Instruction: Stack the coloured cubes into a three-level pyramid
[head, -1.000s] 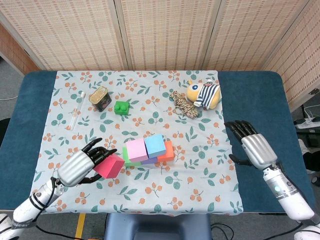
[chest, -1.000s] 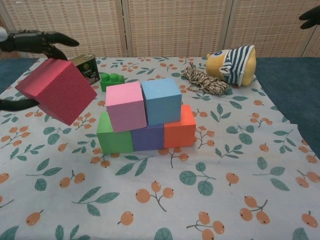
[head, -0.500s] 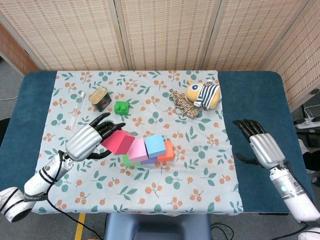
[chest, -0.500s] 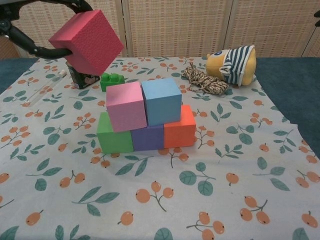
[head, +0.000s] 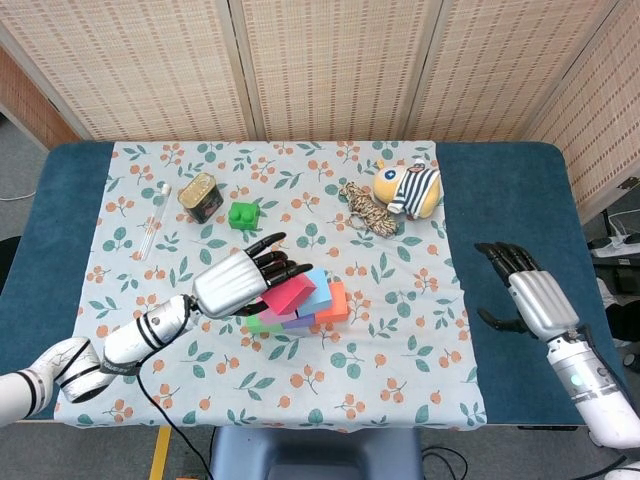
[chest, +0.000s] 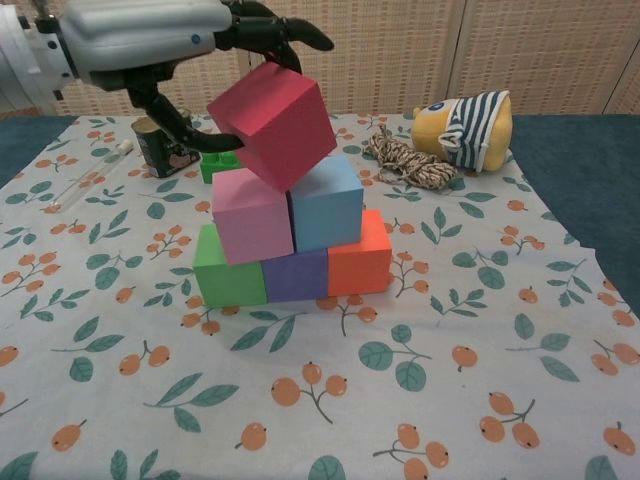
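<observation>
Two levels built mid-tablecloth. Red cube (chest: 272, 124) gripped tilted in left hand (chest: 150, 40), probably just touching the pink cube (chest: 251, 215); capping left. Right hand (head: 527, 298) empty, spread.

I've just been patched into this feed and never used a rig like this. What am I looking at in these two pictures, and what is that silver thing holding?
You are seeing one robot with two arms, each ending in a mechanical hand. The head view looks down on the table; the chest view looks across it from low in front.

The left hand holds a red cube, tilted, right above the pink cube and blue cube. Those two sit on a bottom row: green cube, purple cube, orange cube. The right hand is empty, fingers spread, off to the side.

Also on the floral cloth: a tin, a green toy brick, a coil of rope, a plush toy.
</observation>
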